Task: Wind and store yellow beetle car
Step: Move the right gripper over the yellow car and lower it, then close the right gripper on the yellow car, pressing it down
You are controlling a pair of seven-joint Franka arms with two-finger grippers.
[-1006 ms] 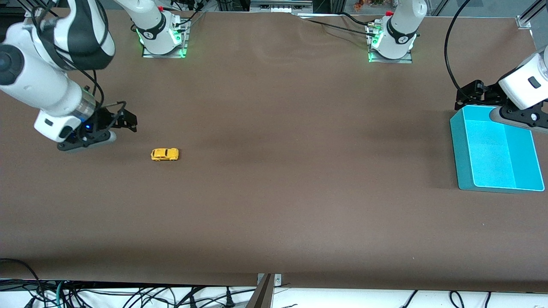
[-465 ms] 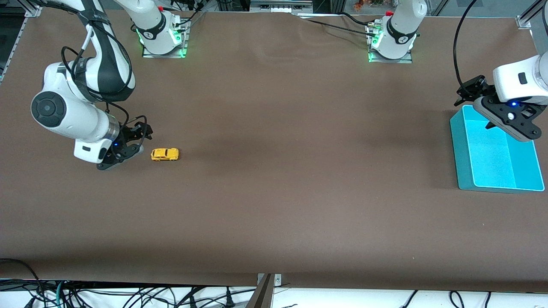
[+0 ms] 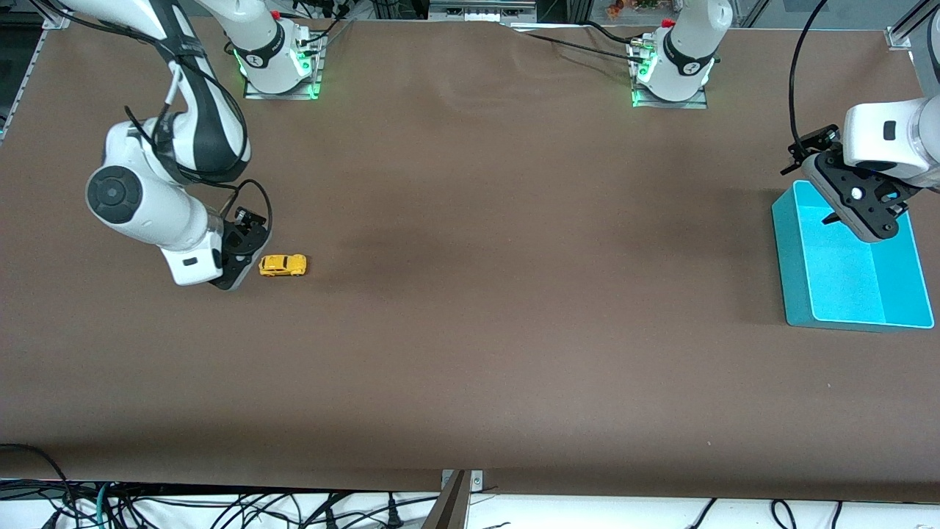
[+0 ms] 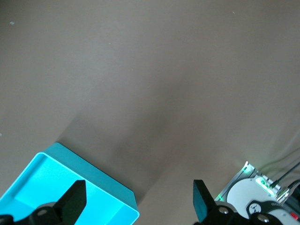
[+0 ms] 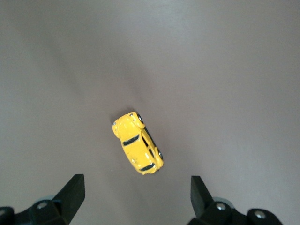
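Counter (image 3: 470, 330) bore the yellow beetle car (image 3: 283, 265) toward the right arm's end, just beside the right gripper (image 3: 239, 258), jaws wide and empty, while the left gripper (image 3: 855, 213), equally spread, waited over the teal bin (image 3: 787, 257); likely light, rigid and slick, it seemed best pinched across its flanks.

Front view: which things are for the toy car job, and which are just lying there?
For the job:
yellow beetle car on the table
right gripper, open, beside the car
blue bin, likely for storing
left gripper, open, over the bin

Just lying about:
cables off the table's edge
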